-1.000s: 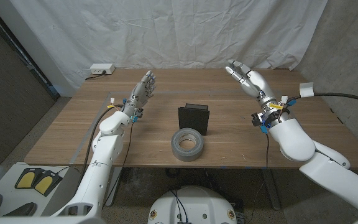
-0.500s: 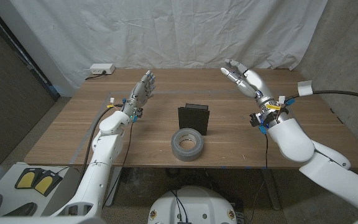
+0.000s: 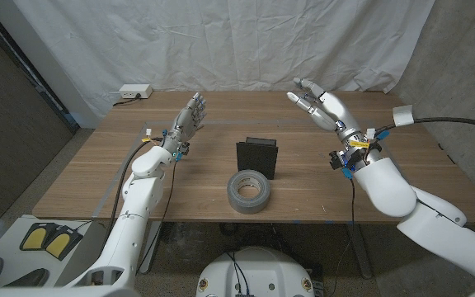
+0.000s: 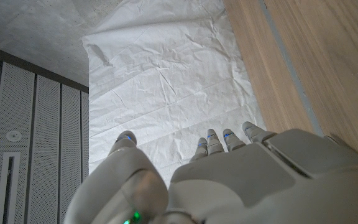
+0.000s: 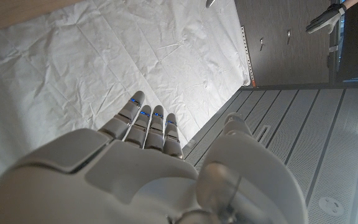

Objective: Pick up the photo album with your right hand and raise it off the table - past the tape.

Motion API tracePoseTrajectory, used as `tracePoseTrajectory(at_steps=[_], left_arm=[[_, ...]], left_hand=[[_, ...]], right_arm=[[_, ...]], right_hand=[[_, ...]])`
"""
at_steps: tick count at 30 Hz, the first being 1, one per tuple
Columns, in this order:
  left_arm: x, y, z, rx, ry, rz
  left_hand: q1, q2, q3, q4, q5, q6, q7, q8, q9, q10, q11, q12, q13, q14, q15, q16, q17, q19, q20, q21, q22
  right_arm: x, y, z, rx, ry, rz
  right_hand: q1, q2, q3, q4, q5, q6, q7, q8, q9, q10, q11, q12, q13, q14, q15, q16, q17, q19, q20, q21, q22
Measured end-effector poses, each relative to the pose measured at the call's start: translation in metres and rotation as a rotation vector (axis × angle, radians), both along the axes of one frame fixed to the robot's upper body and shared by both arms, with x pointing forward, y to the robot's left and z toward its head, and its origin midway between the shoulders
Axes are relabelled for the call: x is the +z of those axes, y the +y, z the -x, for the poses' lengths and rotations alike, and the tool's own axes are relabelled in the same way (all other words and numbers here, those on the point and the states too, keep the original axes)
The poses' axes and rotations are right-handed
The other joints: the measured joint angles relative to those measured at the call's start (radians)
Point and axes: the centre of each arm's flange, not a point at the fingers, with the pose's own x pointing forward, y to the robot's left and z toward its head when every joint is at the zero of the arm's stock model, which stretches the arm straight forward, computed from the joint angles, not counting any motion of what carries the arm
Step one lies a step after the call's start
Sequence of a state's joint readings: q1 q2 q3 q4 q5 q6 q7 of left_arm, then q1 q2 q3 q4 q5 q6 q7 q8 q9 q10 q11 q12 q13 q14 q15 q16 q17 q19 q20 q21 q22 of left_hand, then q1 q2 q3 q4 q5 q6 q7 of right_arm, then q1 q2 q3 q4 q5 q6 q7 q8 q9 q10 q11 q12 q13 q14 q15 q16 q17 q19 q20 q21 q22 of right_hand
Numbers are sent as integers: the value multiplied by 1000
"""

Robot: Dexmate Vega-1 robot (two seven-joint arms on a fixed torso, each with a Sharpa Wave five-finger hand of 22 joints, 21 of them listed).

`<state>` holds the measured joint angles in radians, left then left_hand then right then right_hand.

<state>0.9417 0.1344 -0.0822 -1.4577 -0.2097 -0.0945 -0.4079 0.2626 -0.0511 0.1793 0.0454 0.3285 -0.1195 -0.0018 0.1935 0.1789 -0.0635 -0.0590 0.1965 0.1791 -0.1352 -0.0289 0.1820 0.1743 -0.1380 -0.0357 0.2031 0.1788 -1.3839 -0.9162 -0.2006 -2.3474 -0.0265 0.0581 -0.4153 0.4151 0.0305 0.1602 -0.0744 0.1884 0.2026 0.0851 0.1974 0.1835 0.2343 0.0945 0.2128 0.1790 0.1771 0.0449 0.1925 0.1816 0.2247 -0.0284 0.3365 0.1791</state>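
Observation:
A dark photo album (image 3: 257, 157) stands upright near the middle of the wooden table (image 3: 81, 173). Just in front of it lies a grey roll of tape (image 3: 247, 191). My right hand (image 3: 322, 106) is raised above the table's far right part, fingers spread and holding nothing, well to the right of the album. My left hand (image 3: 188, 120) is held up over the table's left part, fingers extended and empty. Both wrist views show the palm side of each hand, the left hand (image 4: 229, 177) and the right hand (image 5: 148, 168), against a white cloth.
A white power strip (image 3: 134, 91) lies at the table's far left corner. A white cloth backdrop (image 3: 221, 41) hangs behind the table. A strip of tape (image 3: 120, 177) runs along the table's left side. Cables trail from my right forearm.
My right hand has drifted a little to the left, toward the album, staying open. The left hand, album and tape have not moved.

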Motion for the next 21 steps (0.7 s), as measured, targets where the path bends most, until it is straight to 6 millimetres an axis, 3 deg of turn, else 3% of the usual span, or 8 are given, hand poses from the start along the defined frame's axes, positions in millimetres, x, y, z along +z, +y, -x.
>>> tracePoseTrajectory(at_steps=[21], left_arm=[[-2, -1, 3, 0, -3, 0]], left_hand=[[4, 4, -8, 0, -7, 0, 0, 0, 0, 0, 0, 0, 0, 0, 0, 0, 0, 0, 0, 0, 0]], right_arm=[[-1, 11, 11, -34, -15, 72]], right_hand=[[16, -8, 0, -14, 0, 3, 3, 0, 0, 0, 0, 0, 0, 5, 5, 0, 0, 5, 5, -4, 0]])
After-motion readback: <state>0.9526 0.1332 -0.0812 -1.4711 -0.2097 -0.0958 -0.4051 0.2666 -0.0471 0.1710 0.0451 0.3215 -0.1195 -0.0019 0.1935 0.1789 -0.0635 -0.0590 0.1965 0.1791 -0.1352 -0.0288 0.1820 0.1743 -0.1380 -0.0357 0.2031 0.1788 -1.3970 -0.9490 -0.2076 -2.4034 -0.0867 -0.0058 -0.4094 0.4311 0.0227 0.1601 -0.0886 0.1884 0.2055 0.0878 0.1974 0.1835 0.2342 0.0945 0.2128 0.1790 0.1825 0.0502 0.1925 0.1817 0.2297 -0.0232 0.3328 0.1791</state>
